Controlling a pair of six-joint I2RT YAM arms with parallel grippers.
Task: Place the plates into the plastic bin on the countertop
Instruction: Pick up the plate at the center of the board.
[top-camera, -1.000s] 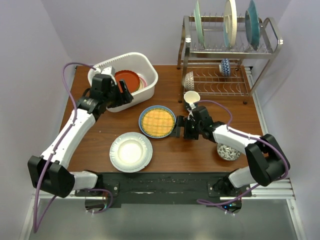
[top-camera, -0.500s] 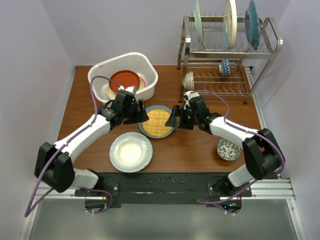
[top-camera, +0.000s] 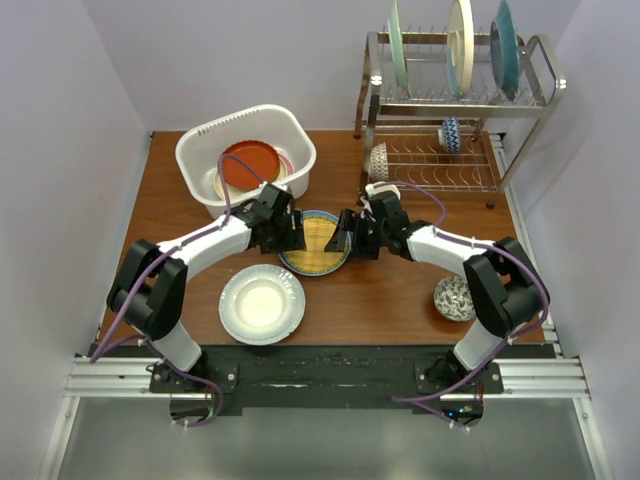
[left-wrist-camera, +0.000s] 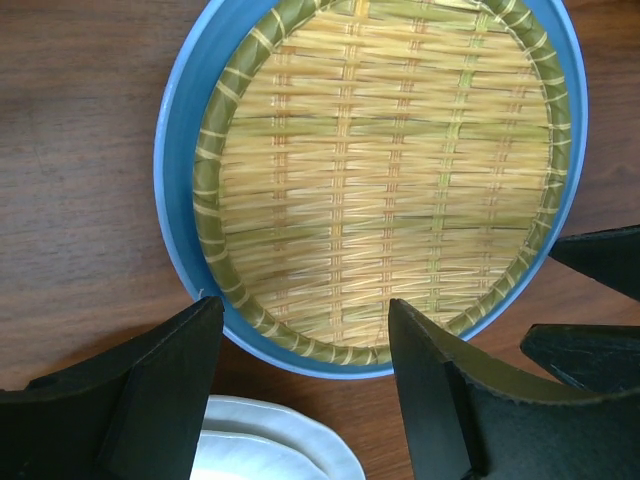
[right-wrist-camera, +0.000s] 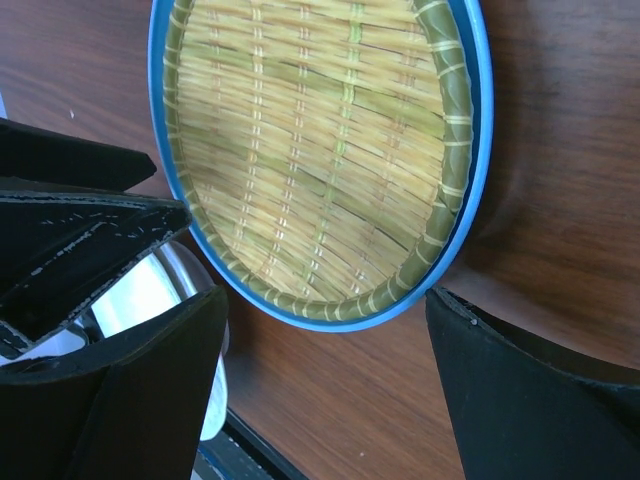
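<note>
At upper left of the overhead view, the plastic bin (top-camera: 196, 175) sits on the countertop (top-camera: 400, 295) with a red-brown plate (top-camera: 248, 165) lying flat on top of its load; paler plates under it show only as slivers, too few to count. Below it, toward lower centre, a white plate (top-camera: 261, 303) waits on the wood, not yet collected. At centre frame the left gripper (top-camera: 290, 232) meets the yellow woven-pattern plate (top-camera: 318, 243) from the left, its jaws spread wide and empty; its wrist camera shows that plate's blue rim (left-wrist-camera: 300, 365) lying between the two black fingers (left-wrist-camera: 150, 400), with the white plate's edge (left-wrist-camera: 265, 445) cut off at the bottom. The right gripper (top-camera: 345, 232) closes in from the opposite side, its jaws likewise wide apart with nothing pinched, the rim (right-wrist-camera: 330, 310) between them. The mirrored stance suggests a shared lift, since a plate lying flat gives one pincer little to catch. Whether any fingertip touches the rim cannot be told, and the arms hide both sides of the plate from above. Farther right, a small patterned bowl (top-camera: 457, 297) stands beside the right arm, and at upper right the wire dish rack (top-camera: 520, 100) holds three more plates (top-camera: 460, 45) on edge, their faces unreadable.
</note>
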